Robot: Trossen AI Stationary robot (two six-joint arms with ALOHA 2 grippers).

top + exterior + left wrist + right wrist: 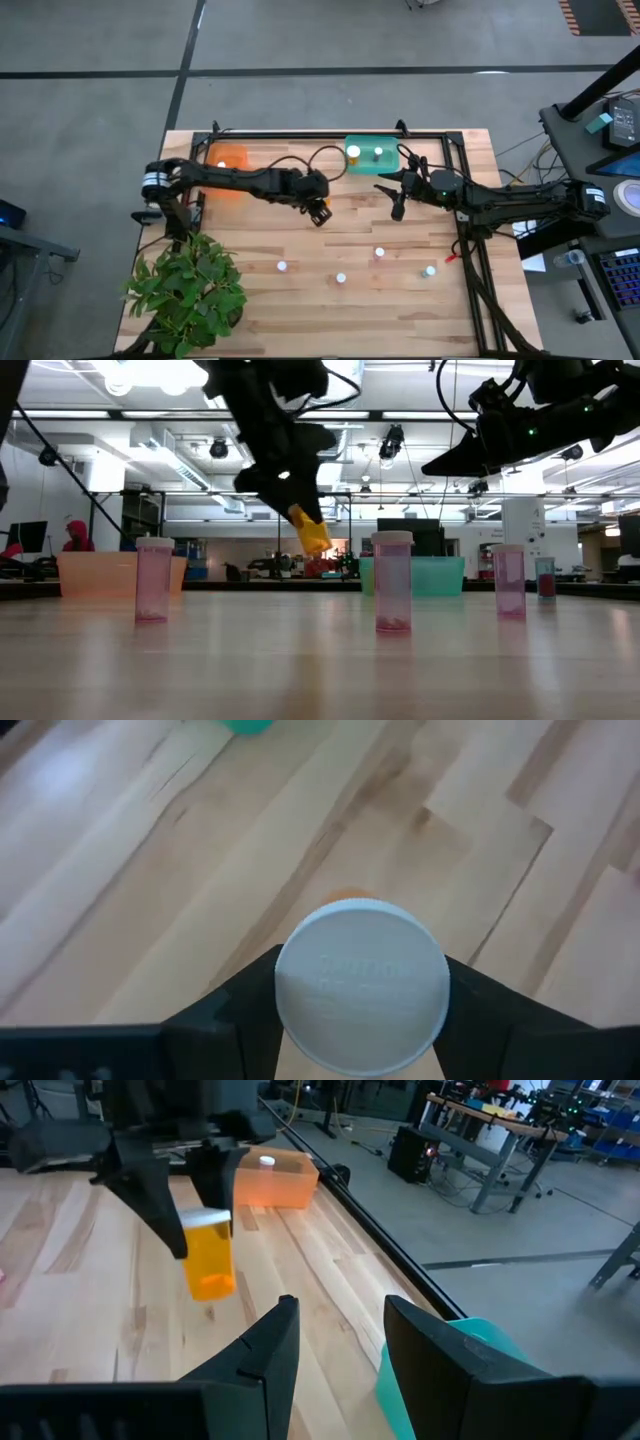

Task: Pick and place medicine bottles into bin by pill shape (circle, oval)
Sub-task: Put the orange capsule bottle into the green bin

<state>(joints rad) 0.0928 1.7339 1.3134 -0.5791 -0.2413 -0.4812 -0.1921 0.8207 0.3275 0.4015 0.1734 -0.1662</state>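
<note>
Above the middle of the wooden tabletop (300, 300), the left gripper (320, 208) holds an orange medicine bottle (209, 1252) in the air, its fingers (225, 1020) pinching the bottle just under the white cap (361, 985), with the orange body hanging clear of the wood. The right gripper (397, 205) hangs nearby, close to the green bin (372, 157), its fingers (262, 1348) spread with nothing between them. Two white-capped bottles (353, 153) stand inside the green bin at the tabletop's far edge, while the orange bin (231, 159), further along that edge beneath the left arm, shows one cap in the right wrist view. Four more bottles (282, 267) stand upright and apart in a loose row across the near half of the tabletop; seen from table height, three have translucent pink bodies and the rightmost a blue-green one. A potted green plant (185, 290) sits at the near left corner.
</note>
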